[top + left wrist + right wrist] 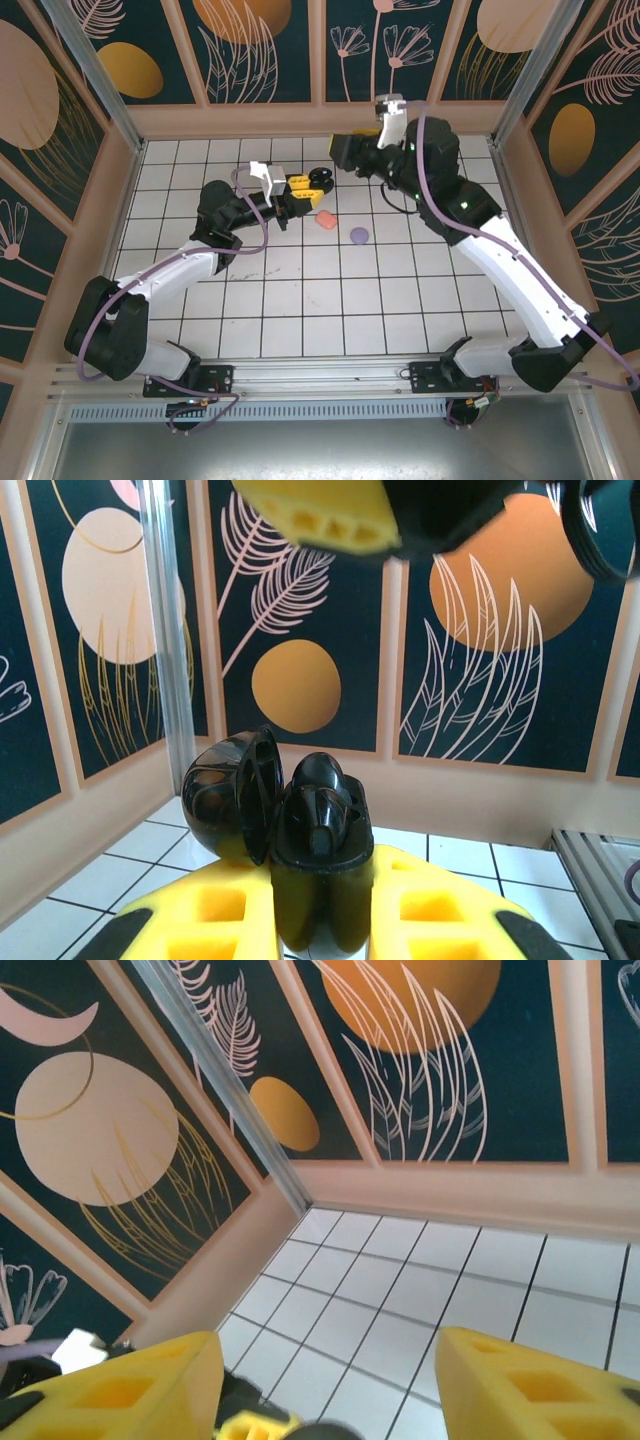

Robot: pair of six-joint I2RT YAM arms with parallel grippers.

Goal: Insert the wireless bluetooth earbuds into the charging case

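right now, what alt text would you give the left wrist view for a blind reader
A black charging case, lid swung open to the left, is clamped between the yellow fingers of the left hand, a black earbud-like shape seated in its top. Behind are white tiles and dark wall panels painted with leaves and orange circles.

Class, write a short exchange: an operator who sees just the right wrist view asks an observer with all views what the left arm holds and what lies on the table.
Operator: My right gripper is open over tiles. What does the left arm hold?
Observer: The left gripper is shut on a black charging case, its lid swung open.
Operator: What lies on the table?
Observer: A pink case and a lilac case, lying apart on the tiles.
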